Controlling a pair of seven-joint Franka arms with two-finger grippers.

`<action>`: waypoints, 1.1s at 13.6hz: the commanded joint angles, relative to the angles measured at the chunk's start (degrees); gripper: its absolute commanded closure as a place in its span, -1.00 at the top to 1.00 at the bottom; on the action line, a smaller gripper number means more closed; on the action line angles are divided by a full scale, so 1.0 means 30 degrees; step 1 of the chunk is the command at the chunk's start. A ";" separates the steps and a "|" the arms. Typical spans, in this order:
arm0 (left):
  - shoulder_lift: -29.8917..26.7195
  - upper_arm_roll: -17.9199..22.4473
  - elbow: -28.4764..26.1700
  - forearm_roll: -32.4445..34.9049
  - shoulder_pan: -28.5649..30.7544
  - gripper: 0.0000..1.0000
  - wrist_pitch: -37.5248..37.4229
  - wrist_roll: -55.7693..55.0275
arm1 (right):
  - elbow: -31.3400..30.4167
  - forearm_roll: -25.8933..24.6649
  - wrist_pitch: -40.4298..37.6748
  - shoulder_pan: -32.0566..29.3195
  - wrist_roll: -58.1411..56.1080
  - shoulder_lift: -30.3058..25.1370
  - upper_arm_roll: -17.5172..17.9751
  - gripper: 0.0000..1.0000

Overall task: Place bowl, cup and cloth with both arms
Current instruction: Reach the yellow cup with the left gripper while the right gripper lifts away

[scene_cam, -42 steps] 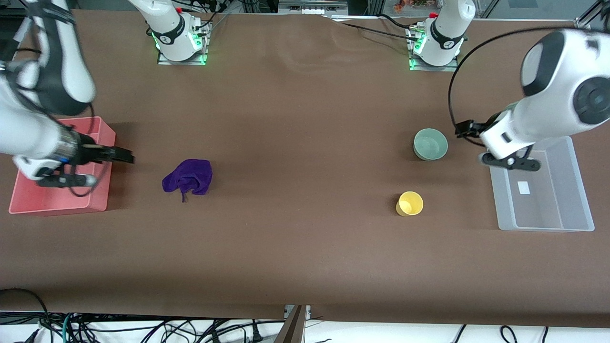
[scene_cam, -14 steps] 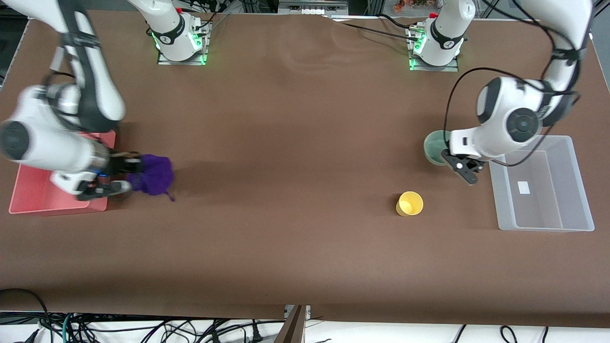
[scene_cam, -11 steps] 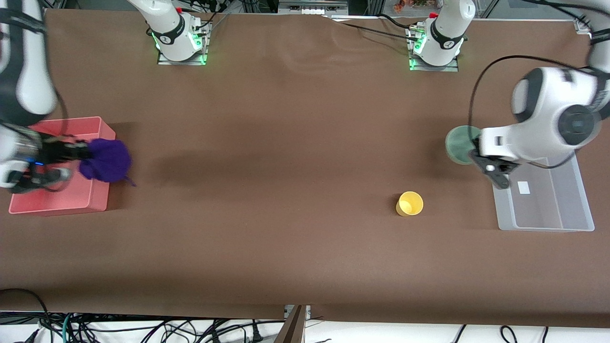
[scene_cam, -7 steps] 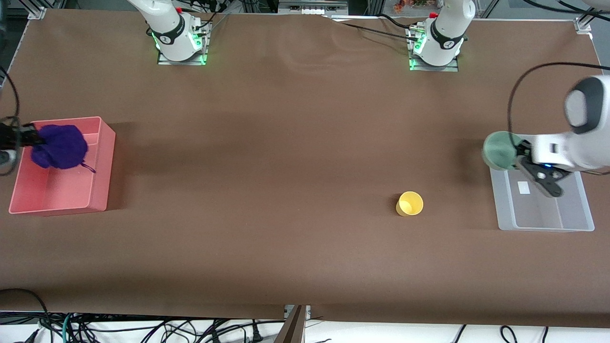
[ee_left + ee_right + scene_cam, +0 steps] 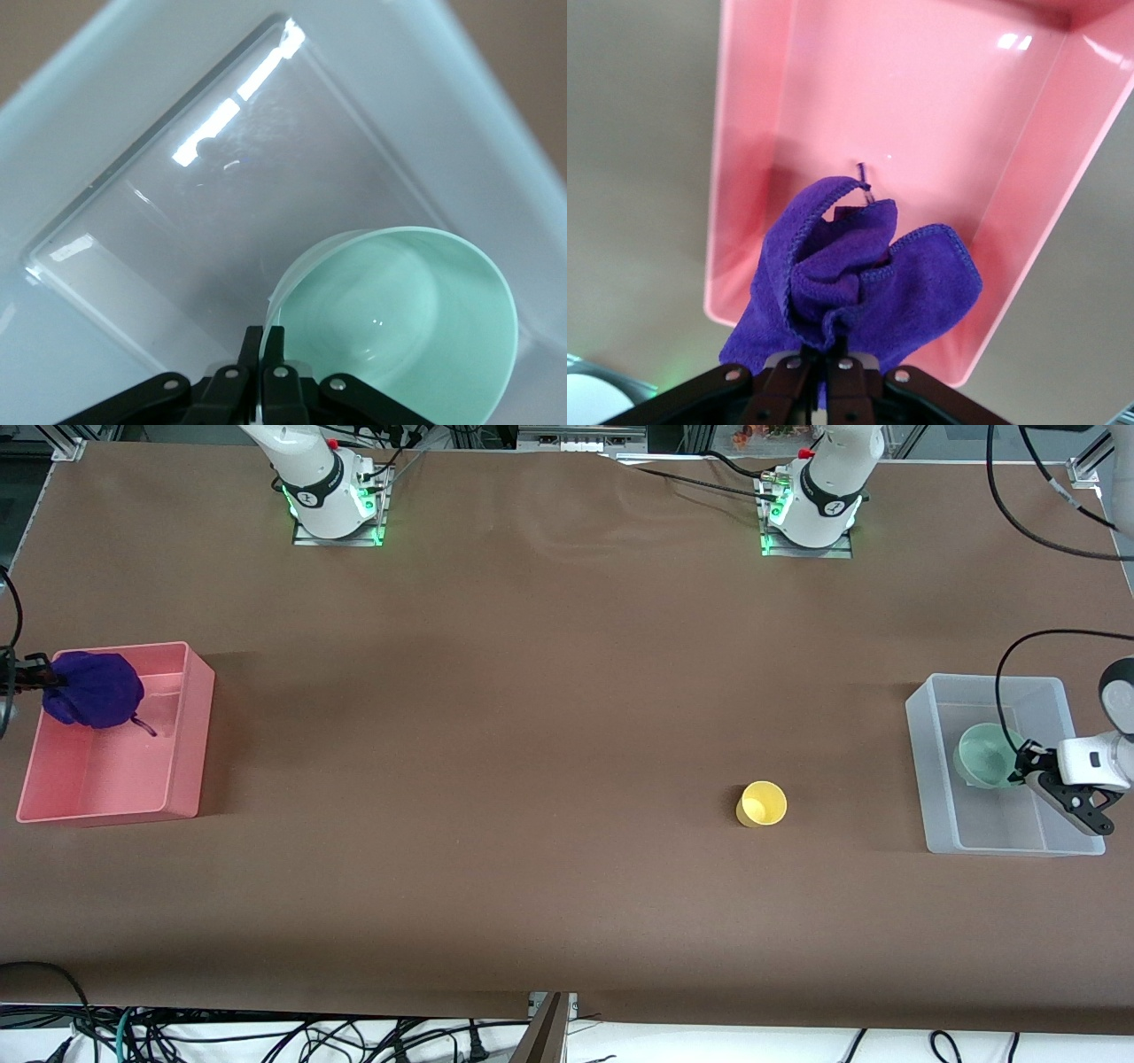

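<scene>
A brown-covered table (image 5: 549, 735) filled the room's view, cables (image 5: 266, 1036) tangled along its near edge. At the right arm's end, the right tool (image 5: 826, 354) was clamped on the purple cloth (image 5: 93, 689) over a pink bin (image 5: 190, 735). The yellow cup (image 5: 762, 804) stood on the table. At the left arm's end, the left tool (image 5: 263, 341) pinched the mint-green bowl (image 5: 985, 755) by its rim over a clear bin (image 5: 930, 779). No writing was legible.

cloth (image 5: 93, 689) over pink bin (image 5: 182, 784), bowl (image 5: 985, 755) over clear bin (image 5: 935, 797), cup (image 5: 762, 804) on table (image 5: 532, 691)
</scene>
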 commanded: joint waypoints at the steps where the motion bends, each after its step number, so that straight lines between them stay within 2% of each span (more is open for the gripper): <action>1: 0.0994 -0.0321 0.0760 0.0449 0.0472 0.17 0.0399 0.0214 | -0.1001 -0.0072 0.1444 -0.0461 -0.0288 0.0345 0.0112 -1.00; 2: 0.0908 -0.0321 0.0788 0.0478 0.0502 0.83 0.0342 0.0243 | -0.1411 -0.0043 0.2118 -0.0579 -0.0317 0.0375 0.0112 -1.00; 3: 0.0820 -0.0350 0.0818 0.0507 0.0473 1.00 0.0196 0.0243 | -0.1561 -0.0013 0.2705 -0.0580 -0.0288 0.0520 0.0112 -1.00; 5: -0.0140 -0.0554 0.0905 0.0478 0.0211 1.00 -0.0590 0.0156 | -0.1533 0.0133 0.2974 -0.0580 -0.0172 0.0755 0.0112 -0.95; 6: -0.0785 -0.0961 0.1167 0.0449 -0.0255 1.00 -0.1611 -0.0077 | -0.1533 0.0336 0.2975 -0.0580 -0.0055 0.0727 0.0112 0.29; 7: -0.1372 -0.1400 0.1633 0.0449 -0.0608 1.00 -0.2840 -0.0920 | -0.1475 0.0628 0.2801 -0.0580 -0.0054 0.0727 0.0112 0.99; 10: -0.1584 -0.2779 0.4002 0.0449 -0.2710 1.00 -0.6154 -0.5569 | -0.0892 0.1244 0.2566 -0.0551 0.0064 0.0173 0.0199 1.00; 12: -0.1204 -0.2782 0.4450 0.0390 -0.4791 1.00 -0.6280 -0.9493 | 0.0335 0.1334 0.1691 -0.0493 0.0354 -0.0093 0.0405 1.00; 15: -0.0152 -0.2782 0.4451 -0.0220 -0.6963 1.00 -0.5814 -1.4482 | 0.3146 0.0868 -0.1613 -0.0405 0.4032 -0.0210 0.2215 1.00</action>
